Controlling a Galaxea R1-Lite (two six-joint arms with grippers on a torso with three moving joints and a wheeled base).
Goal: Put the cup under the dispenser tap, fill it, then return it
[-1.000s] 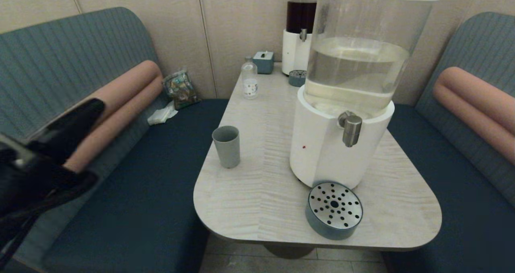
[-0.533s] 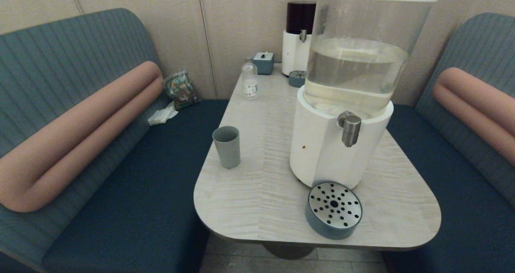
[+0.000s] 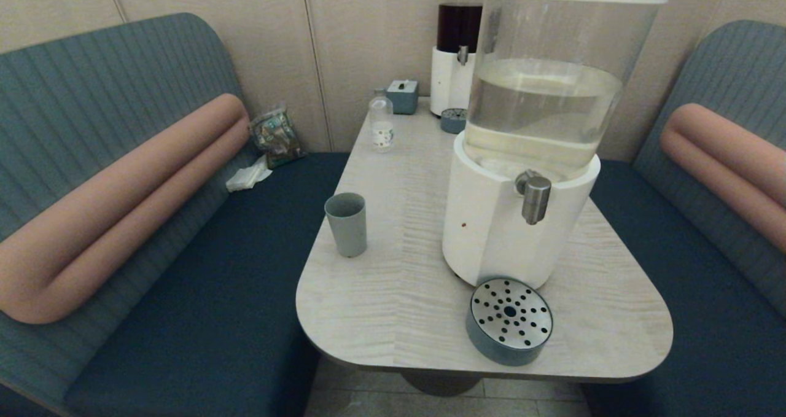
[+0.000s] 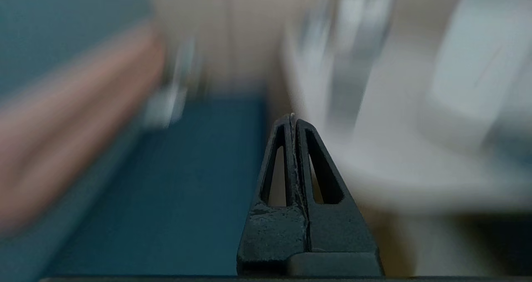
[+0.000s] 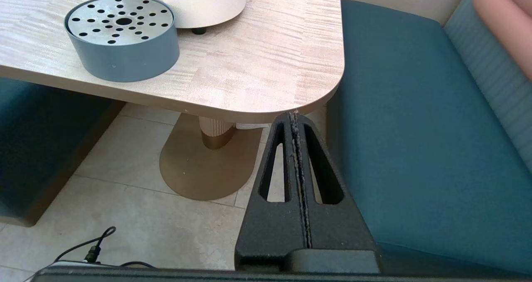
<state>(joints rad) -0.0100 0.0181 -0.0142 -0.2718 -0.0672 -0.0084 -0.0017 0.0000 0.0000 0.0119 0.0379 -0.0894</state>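
Observation:
The grey-green cup (image 3: 346, 223) stands upright near the left edge of the table (image 3: 393, 294), well left of the large clear-liquid dispenser (image 3: 528, 159). Its steel dispenser tap (image 3: 536, 199) points down over a round perforated drip tray (image 3: 509, 320). Neither arm shows in the head view. My left gripper (image 4: 293, 118) is shut and empty, over the blue left bench beside the table. My right gripper (image 5: 294, 115) is shut and empty, low by the table's front right corner, with the drip tray (image 5: 121, 35) in its view.
A small clear bottle (image 3: 381, 122), a grey box (image 3: 402, 94) and a dark-liquid dispenser (image 3: 455, 48) with its own small tray stand at the back of the table. Blue benches with pink bolsters flank both sides. A table pedestal (image 5: 208, 157) stands on the tiled floor.
The left arm, seen at the left edge of the head view a second ago, has withdrawn out of that view. The cup and dispenser have not moved.

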